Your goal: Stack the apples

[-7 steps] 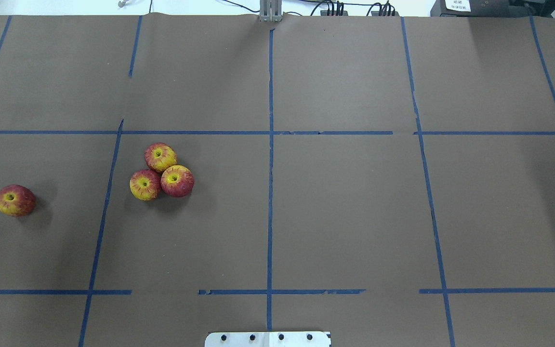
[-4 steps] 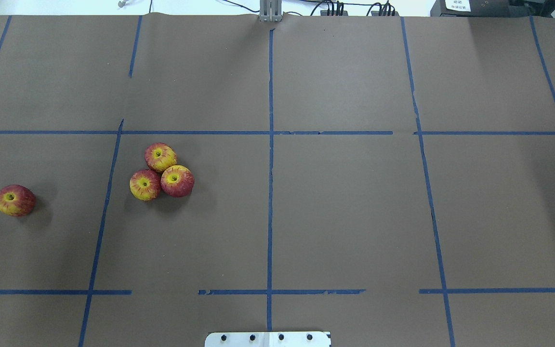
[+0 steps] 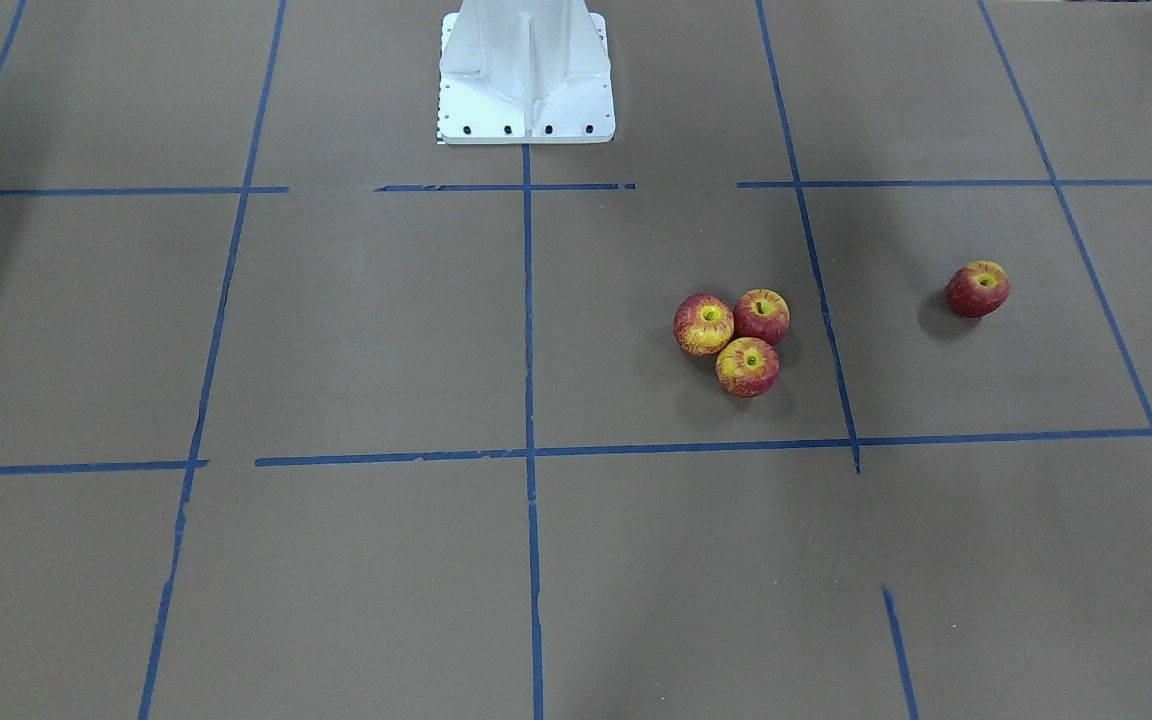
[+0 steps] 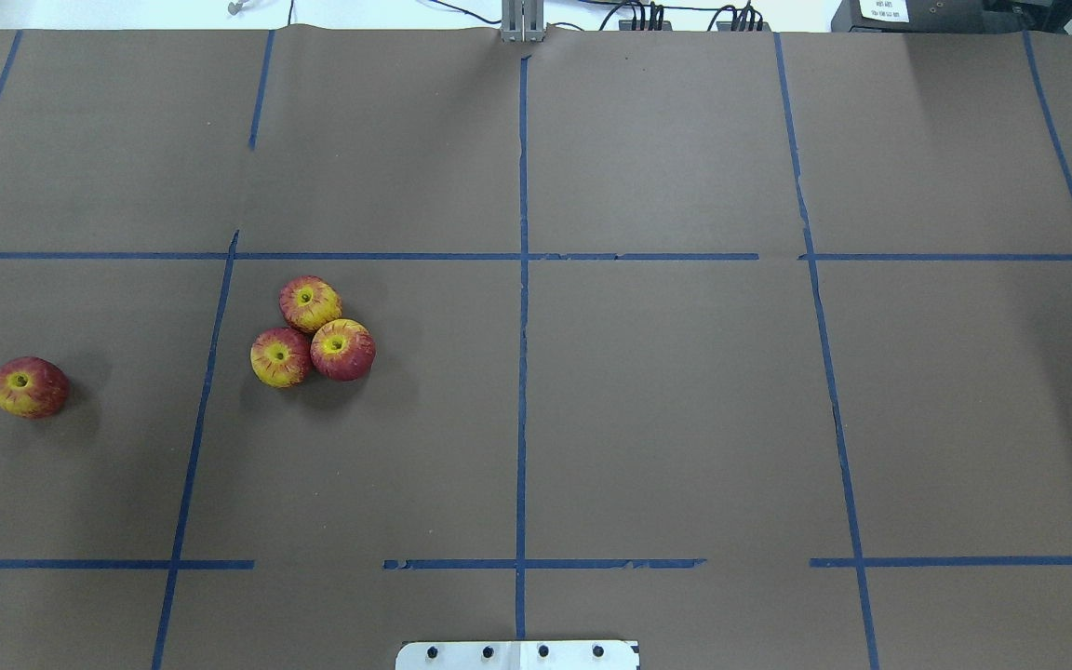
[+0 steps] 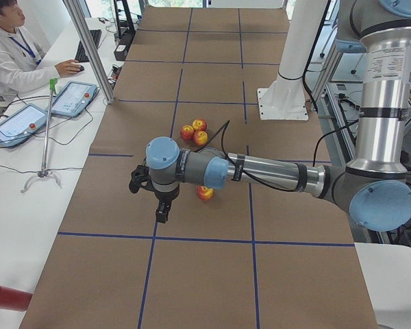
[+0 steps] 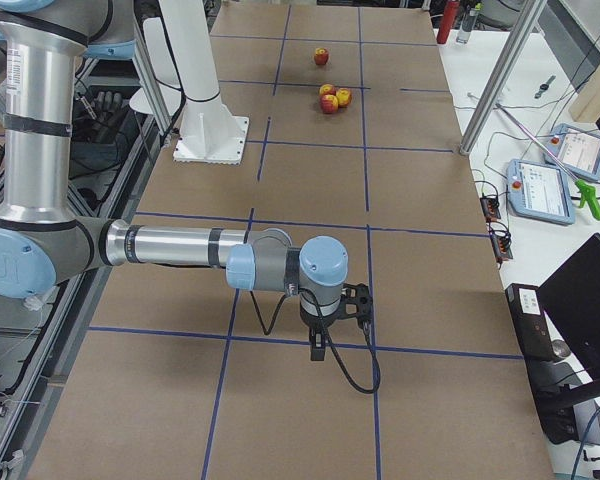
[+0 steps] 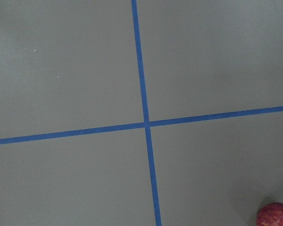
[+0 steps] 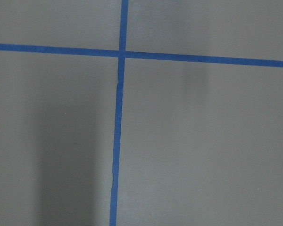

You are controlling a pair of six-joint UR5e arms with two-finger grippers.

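The white label (image 4: 883,9) on a dark box (image 4: 950,14) is unreadably small.

Four apples (image 4: 335,349) sit on the tabletop (image 4: 666,400): three in a touching cluster, plus one lone apple (image 4: 29,387). Two robot arms (image 5: 260,170) carry two tools, the left tool (image 5: 162,208) and the right tool (image 6: 319,345). One white mounting post (image 3: 526,70). Two tablets (image 5: 72,98). One seated person (image 5: 14,58).

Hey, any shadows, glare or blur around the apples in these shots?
Overhead exterior: sharp, even light; three clustered apples and the lone apple cast soft shadows toward lower right, no strong glare. Left wrist: lone apple cropped at the corner, slightly soft. Right wrist: dim shadow band across the brown paper.
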